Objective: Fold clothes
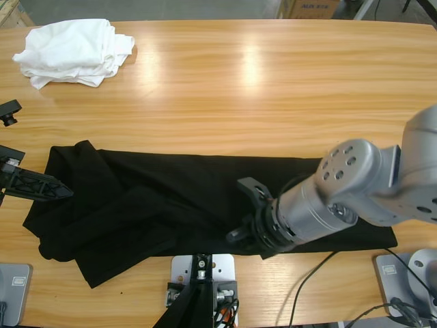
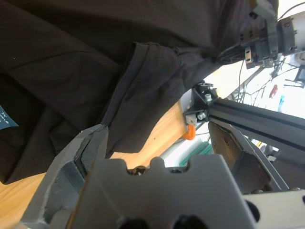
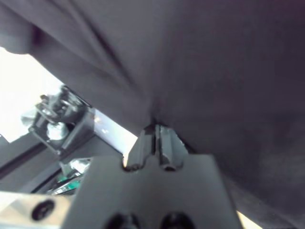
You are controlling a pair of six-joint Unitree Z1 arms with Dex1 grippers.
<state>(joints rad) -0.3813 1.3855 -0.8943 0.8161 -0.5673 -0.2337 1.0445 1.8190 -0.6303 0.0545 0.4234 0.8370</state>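
Item 1. Right gripper (image 3: 155, 136): jaws pressed together, pinching a fold of the black polo shirt (image 1: 198, 195); the cloth rises from the tips in taut creases. In the high view this gripper (image 1: 247, 219) sits at the shirt's near hem, at roughly 5 o'clock from the table's centre, the silver arm (image 1: 341, 184) coming in from 3 o'clock.

Item 2. Left gripper (image 2: 157, 143): jaws spread, nothing between them; the left-hand jaw lies just beside a shirt edge, contact uncertain. In the high view it (image 1: 48, 188) lies at 9 o'clock, tips at the shirt's left margin.

Item 3. Black polo shirt: spread lengthwise across the near half of the wooden table (image 1: 273, 89), from 9 o'clock toward 4 o'clock. Left portion rumpled, with overlapping flaps; right portion flatter. A seamed edge (image 2: 128, 81), sleeve or hem, shows in the left wrist view, with a small teal label (image 2: 5, 117) at that view's left margin.

Item 4. White garments (image 1: 72, 51): loose bundle at 11 o'clock, well apart from the shirt, untouched.

Handling judgement: the shirt is soft, light and limp; it will drape, drag and bunch, not hold shape. Seamed edges and corners offer the firmest purchase; a single-layer pinch is advised for the left gripper, opposite the right gripper's hold.
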